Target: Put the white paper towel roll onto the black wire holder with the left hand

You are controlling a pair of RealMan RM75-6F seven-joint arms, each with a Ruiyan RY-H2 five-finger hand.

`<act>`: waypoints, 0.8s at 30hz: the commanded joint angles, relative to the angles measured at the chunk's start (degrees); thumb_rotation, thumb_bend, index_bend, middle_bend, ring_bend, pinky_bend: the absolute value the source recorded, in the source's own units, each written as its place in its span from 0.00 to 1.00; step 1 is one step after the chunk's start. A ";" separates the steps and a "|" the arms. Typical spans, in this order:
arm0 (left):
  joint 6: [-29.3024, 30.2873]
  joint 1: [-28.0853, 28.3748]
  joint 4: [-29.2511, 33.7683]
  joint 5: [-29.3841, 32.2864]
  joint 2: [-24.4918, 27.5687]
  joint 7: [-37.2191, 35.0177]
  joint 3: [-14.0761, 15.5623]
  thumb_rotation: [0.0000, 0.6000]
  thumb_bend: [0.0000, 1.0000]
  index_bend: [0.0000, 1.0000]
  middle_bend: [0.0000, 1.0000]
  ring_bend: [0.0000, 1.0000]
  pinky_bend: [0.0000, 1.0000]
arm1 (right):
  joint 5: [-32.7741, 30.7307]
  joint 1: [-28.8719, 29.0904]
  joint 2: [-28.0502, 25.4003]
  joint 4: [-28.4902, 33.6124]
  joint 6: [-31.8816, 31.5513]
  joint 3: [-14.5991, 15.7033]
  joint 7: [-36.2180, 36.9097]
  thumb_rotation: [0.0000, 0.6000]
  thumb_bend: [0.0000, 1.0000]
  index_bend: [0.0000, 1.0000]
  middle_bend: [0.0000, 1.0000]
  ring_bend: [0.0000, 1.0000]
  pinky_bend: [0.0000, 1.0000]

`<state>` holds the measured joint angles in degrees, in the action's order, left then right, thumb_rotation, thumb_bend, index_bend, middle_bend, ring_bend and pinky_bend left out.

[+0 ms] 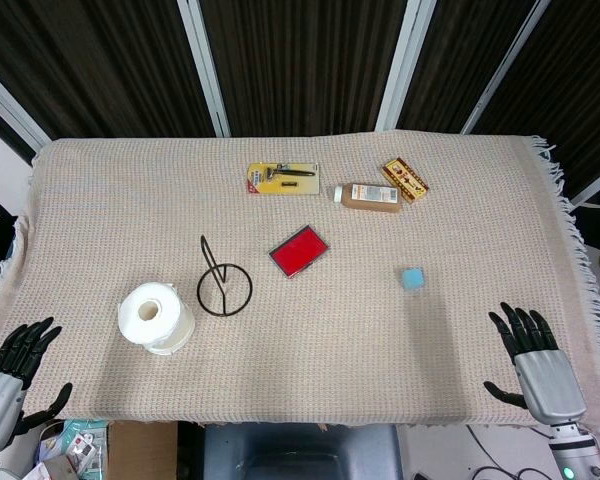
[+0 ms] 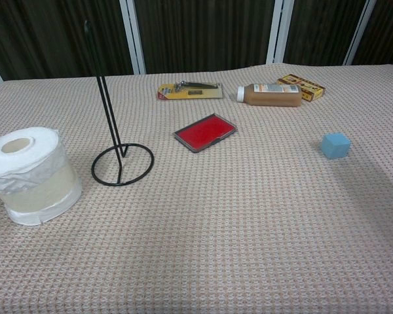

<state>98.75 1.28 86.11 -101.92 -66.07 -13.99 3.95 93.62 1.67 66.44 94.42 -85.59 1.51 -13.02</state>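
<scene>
The white paper towel roll (image 1: 155, 317) stands upright on the cloth at the front left, its hollow core facing up; the chest view shows the roll (image 2: 31, 175) at the far left. Just right of it stands the black wire holder (image 1: 223, 285), a ring base with a tall upright post (image 2: 121, 152), apart from the roll. My left hand (image 1: 20, 368) is at the front left corner, off the table edge, fingers spread and holding nothing. My right hand (image 1: 530, 355) hovers at the front right edge, fingers spread, also holding nothing. Neither hand shows in the chest view.
A red flat case (image 1: 300, 250) lies mid-table right of the holder. A razor pack (image 1: 282, 178), a brown bottle (image 1: 369, 196) on its side and a small brown box (image 1: 405, 179) lie at the back. A blue cube (image 1: 412, 278) sits toward the right.
</scene>
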 commanded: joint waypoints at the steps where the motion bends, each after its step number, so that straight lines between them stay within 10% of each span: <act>1: 1.33 0.40 -1.57 -0.46 -1.59 -2.48 -0.96 1.00 0.39 0.00 0.00 0.00 0.01 | -0.16 -0.08 0.21 0.01 -0.26 -0.20 -0.39 1.00 0.12 0.00 0.00 0.00 0.00; 10: -3.53 4.90 -8.72 3.07 -11.74 -21.82 -2.79 1.00 0.34 0.00 0.00 0.00 0.00 | -0.02 0.05 -0.09 0.33 0.08 0.02 0.26 1.00 0.12 0.00 0.00 0.00 0.00; 24: -11.66 8.42 -14.30 9.13 -23.79 -14.19 -5.25 1.00 0.33 0.00 0.00 0.00 0.00 | 1.86 0.10 -0.27 -0.67 -1.35 0.16 2.87 1.00 0.12 0.00 0.00 0.00 0.00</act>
<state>87.83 9.26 71.88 -93.38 -89.31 -28.47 -1.35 95.48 1.77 66.17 93.75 -86.93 1.68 -10.14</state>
